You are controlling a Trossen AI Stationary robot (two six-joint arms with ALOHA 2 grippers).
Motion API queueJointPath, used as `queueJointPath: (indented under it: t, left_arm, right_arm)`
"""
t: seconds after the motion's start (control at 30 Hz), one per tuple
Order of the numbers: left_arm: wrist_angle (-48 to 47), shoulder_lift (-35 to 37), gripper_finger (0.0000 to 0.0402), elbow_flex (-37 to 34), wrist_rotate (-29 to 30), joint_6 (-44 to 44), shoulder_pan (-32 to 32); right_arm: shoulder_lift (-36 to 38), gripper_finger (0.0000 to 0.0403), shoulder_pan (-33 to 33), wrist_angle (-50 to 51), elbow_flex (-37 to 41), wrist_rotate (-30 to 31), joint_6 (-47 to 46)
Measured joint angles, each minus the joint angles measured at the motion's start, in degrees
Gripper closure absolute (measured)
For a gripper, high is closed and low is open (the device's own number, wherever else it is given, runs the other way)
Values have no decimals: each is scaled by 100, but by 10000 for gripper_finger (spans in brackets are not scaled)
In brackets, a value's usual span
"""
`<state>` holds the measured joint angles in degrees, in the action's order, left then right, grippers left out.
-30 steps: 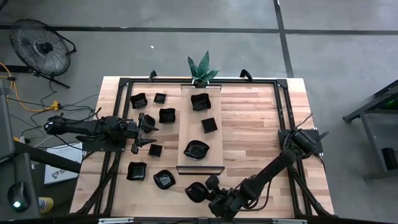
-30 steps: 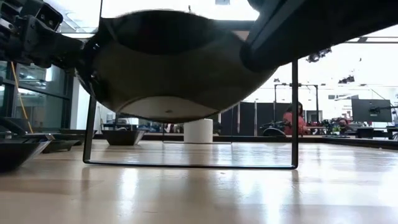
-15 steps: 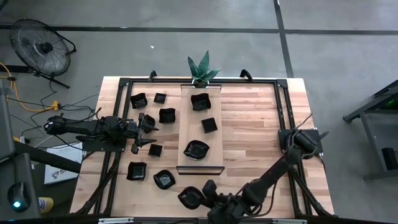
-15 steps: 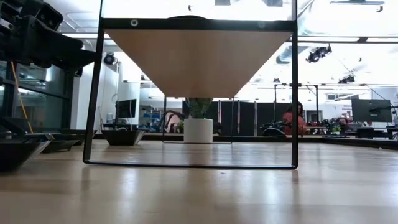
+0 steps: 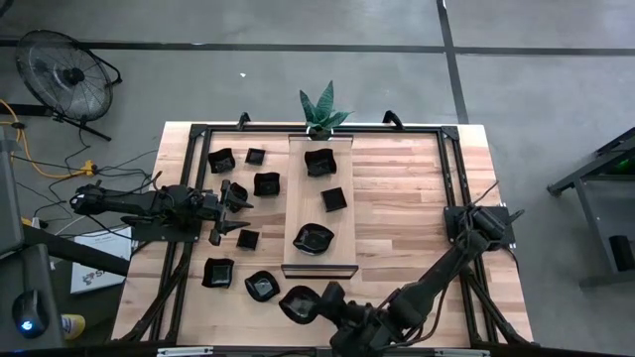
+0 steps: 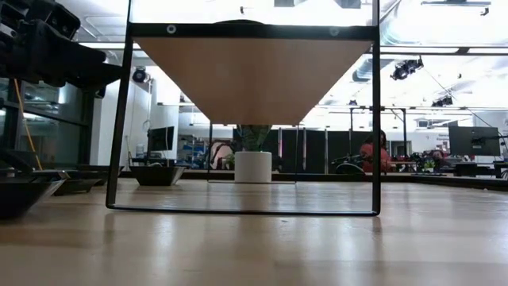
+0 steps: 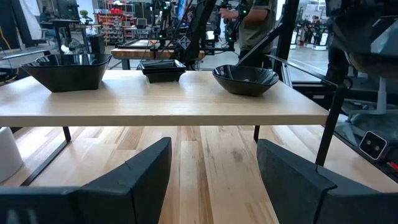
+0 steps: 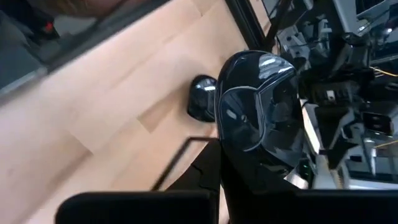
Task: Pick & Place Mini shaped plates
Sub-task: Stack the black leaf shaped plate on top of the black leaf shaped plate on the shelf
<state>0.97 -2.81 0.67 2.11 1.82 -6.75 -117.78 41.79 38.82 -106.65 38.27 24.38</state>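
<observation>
The right gripper (image 5: 319, 303), low in the frame, has moved left, gripping a shiny black wavy plate (image 5: 299, 304). The left gripper (image 5: 230, 210) is open.

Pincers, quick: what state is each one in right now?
Left pincer: open, empty, facing the wooden board.
Right pincer: shut on a black plate, near the table's front edge.
</observation>
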Motion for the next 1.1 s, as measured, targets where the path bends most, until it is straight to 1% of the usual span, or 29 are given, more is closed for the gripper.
queueJointPath:
  t: [0.2, 0.5, 0.7, 0.83, 0.97, 1.1]
  left_arm:
    - [-1, -2, 168, -1, 0, 0, 1]
    - [0, -2, 168, 0, 0, -2, 1]
    - [-1, -1, 168, 0, 0, -1, 0]
    - [-2, -2, 168, 0, 0, 0, 1]
    - [-1, -2, 168, 0, 0, -1, 0]
    - [0, 0, 168, -2, 0, -2, 1]
  right_arm:
    - [148, 403, -136, 464, -30, 332, 162]
    - [585, 403, -416, 1248, -30, 374, 319]
    - [873, 403, -762, 1918, -28, 130, 573]
    - [1037, 403, -1000, 2307, -28, -206, 612]
    - [1156, 403, -1117, 2440, -28, -394, 844]
    - [1257, 403, -1177, 2625, -26, -664, 873]
